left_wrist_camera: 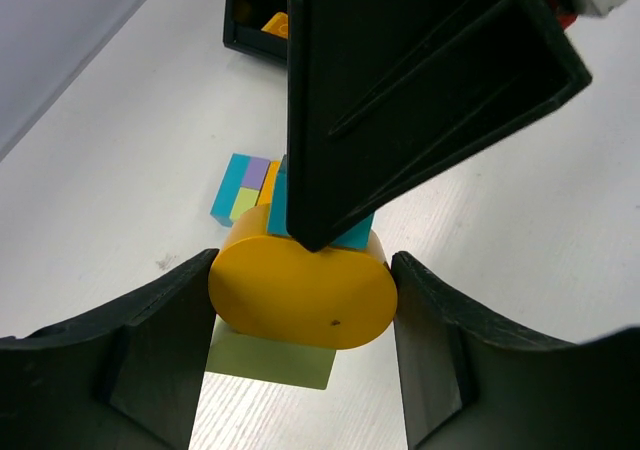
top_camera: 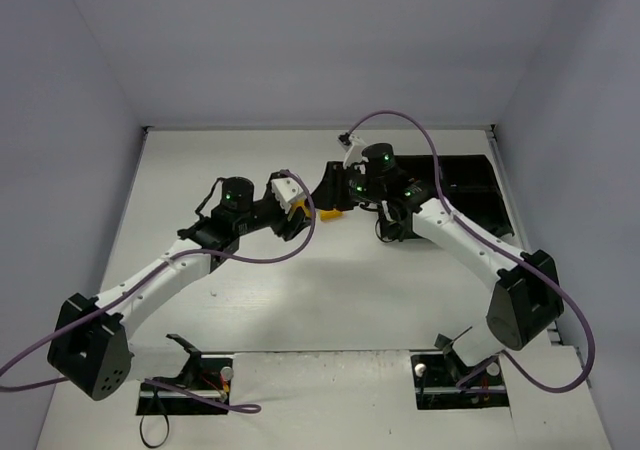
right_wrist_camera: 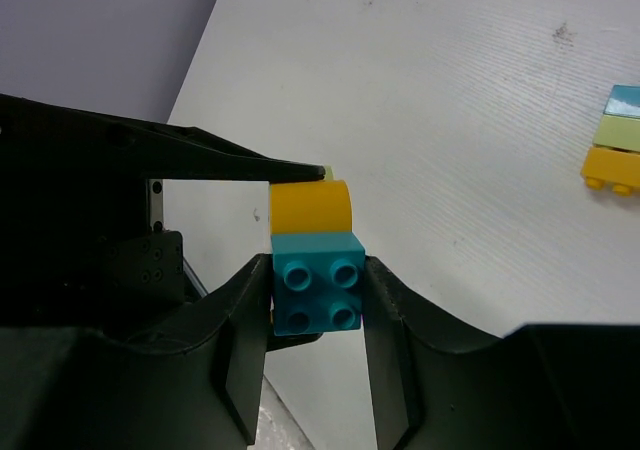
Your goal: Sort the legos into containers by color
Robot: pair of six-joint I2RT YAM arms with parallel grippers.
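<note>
The left gripper [left_wrist_camera: 300, 272] clamps the orange rounded plastic brick [left_wrist_camera: 292, 295]. The right gripper [right_wrist_camera: 315, 268] clamps the cyan square studded brick [right_wrist_camera: 315, 292] joined to it, over the table [left_wrist_camera: 120, 150]. An uneven pull could drop either.

White, faintly grained surface [top_camera: 300, 300] fills lower frame; pale lavender back wall [top_camera: 320, 50] across top; matching left wall [top_camera: 50, 170] and right wall [top_camera: 590, 150] slant in at both sides; light even from above, brightest mid-surface, soft shadows; small dark smudge [left_wrist_camera: 165, 262] on surface, left centre of left wrist view
</note>
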